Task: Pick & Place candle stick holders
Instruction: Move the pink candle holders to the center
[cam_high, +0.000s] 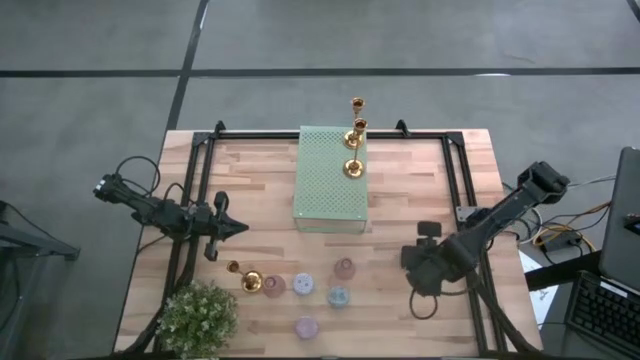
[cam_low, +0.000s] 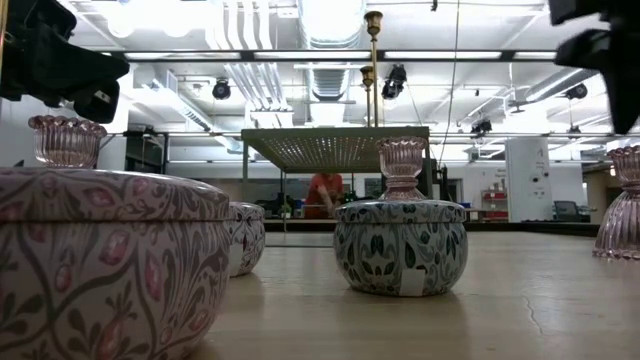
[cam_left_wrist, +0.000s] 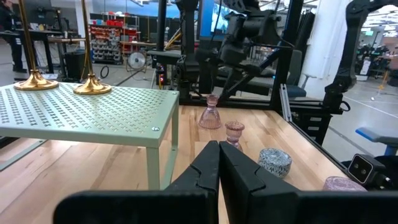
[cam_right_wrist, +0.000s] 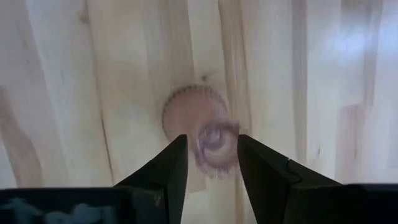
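Two gold candle stick holders stand on the pale green perforated block. A third gold one lies on the table by the near left. Squat round patterned holders and pink glass holders stand near the table's near edge. My right gripper is open and points down over a pink glass holder, which stands on its round base. Its fingers stand on either side of the holder's top, and they hang above it. My left gripper is shut and empty, level, left of the block.
A leafy potted plant stands at the near left corner. A black frame runs along the table's sides and far edge. Bare wood lies between the block and the right frame rail.
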